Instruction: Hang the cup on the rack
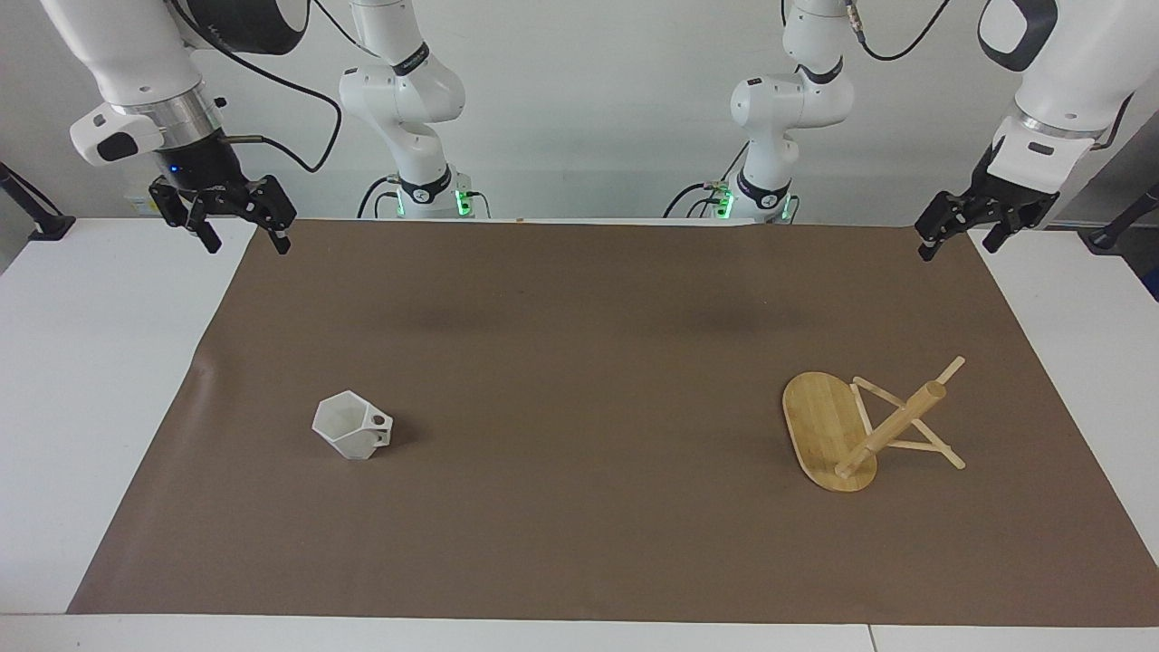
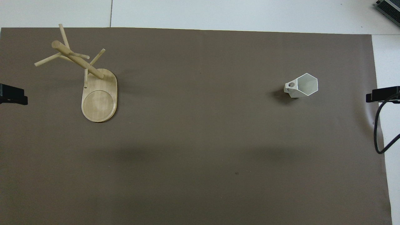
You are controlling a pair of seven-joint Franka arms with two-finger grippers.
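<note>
Honestly, looking at a cold start here. Spotting the cup (image 1: 351, 428) mouth-up on the brown mat (image 1: 579, 344), toward the right arm's end of the counter (image 1: 90, 407), handle turned toward the middle. Finding the rack (image 1: 869, 424) well apart from it, toward the left arm's end. Can't tell whether it stands properly or tips, going by the slanted look of the post in both views.

Seeing the right gripper (image 1: 240, 228) hanging up over the mat's side edge at its own end, fingers spread and holding nothing. Same for the left gripper (image 1: 958, 237) over the opposite side edge: fingers released, empty, waiting.

Worries from here:
- Pinching that faceted, tapered body badly and squirting the cup out sideways, or knocking it over on the way down.
- Grabbing by the handle and blocking the round hole, leaving no way onto a peg.
- Missing a thin peg with a small hole, then shoving the light rack across the mat or toppling it.
- Needing the left arm to steady the base, and clashing with the right arm there.
</note>
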